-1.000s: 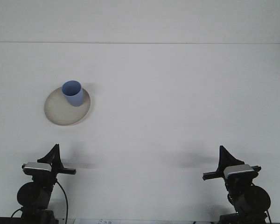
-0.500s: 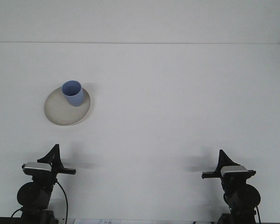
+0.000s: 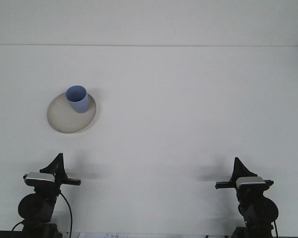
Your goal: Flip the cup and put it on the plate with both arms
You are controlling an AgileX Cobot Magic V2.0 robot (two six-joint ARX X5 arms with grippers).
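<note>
So both my grippers are parked down at the near edge of the table [image 3: 188, 124], nowhere near the action. My left gripper [image 3: 56, 162] points up as a dark wedge at the bottom left, and my right gripper [image 3: 237, 166] does the same at the bottom right. Honestly, from this angle I can't tell whether either one is spread or closed; each just reads as a single black point. Neither is holding or touching anything, and there's bare tabletop all around them.

The blue cup [image 3: 78, 99] is upright, mouth up, sitting on the back right part of the cream plate [image 3: 64, 119], over on the left side of the table and well apart from both arms.

Compared with a second ago: the cup and plate haven't budged, and my left arm looks the same. My right arm has pulled back a bit, with its wrist block sitting lower and slightly more toward the centre than before.
</note>
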